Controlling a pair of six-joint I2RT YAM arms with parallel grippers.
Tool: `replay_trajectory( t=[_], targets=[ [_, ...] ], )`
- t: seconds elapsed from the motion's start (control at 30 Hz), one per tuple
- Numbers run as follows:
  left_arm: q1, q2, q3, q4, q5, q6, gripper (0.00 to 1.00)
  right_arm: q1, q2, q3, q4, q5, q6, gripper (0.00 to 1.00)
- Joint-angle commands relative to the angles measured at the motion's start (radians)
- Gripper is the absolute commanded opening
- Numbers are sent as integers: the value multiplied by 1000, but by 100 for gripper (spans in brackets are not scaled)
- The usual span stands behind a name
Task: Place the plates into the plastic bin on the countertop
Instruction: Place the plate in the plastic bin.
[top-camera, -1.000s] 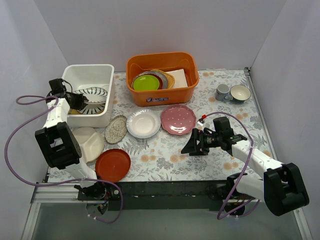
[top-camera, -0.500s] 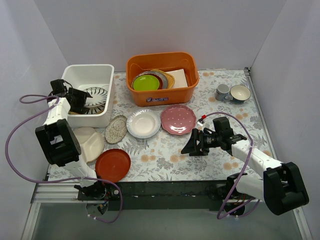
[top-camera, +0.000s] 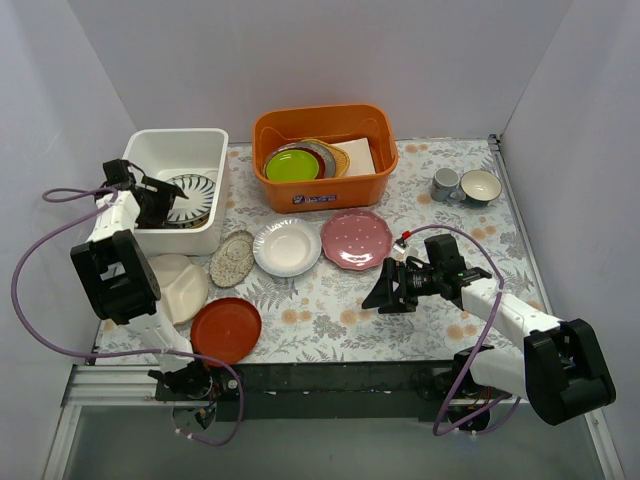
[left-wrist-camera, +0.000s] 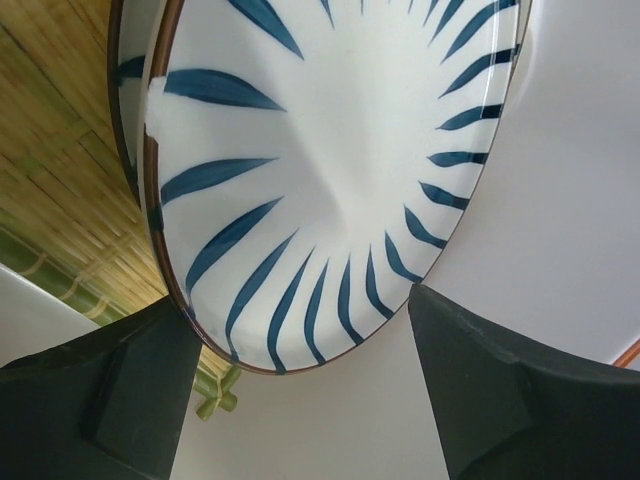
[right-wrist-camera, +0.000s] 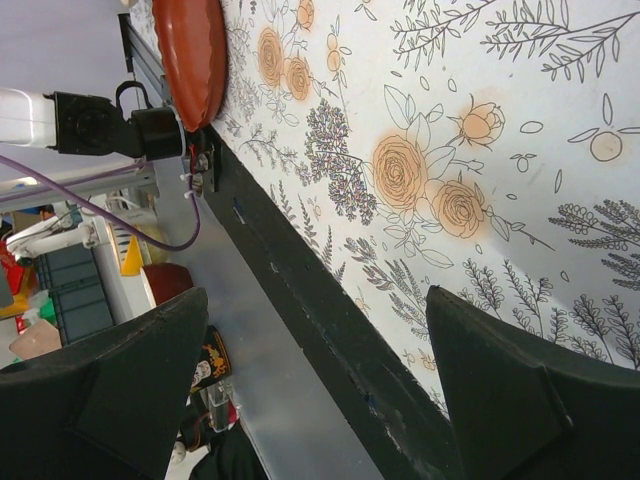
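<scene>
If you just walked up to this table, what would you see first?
Probably the bright orange tub at the back, with a lime-green plate inside it. Next comes the blue-striped plate lying in the white bin at the left, with the left gripper open right by it. Then there are the pink plate and the red plate out on the flowery countertop.

The left arm (top-camera: 110, 226) and right arm (top-camera: 515, 320) are showing white links, black joints; purple cables (top-camera: 62, 192) are looping behind the black left gripper (top-camera: 172, 198) and right gripper (top-camera: 379, 286).
</scene>
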Motion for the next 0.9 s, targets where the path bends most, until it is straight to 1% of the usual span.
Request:
replay_trajectory(
  t=[0.0,0.37,0.47,0.53,0.67,0.87],
  targets=[
    [6,0,49,-35,39,33,81,-5,4,5,-10,-28,-14,97],
    [8,36,102,-102,39,62,91,-5,7,2,-17,-33,-19,97],
    [6,36,147,-142,9,96,98,-5,12,2,-13,-34,-20,97],
    [6,43,187,-187,-16,133,98,-5,16,2,-13,-36,-20,97],
    [8,41,213,-241,-50,166,98,-5,19,2,-15,-37,-22,97],
    [6,-34,176,-250,-39,167,98,-5,18,2,-23,-36,-25,97]
  ],
)
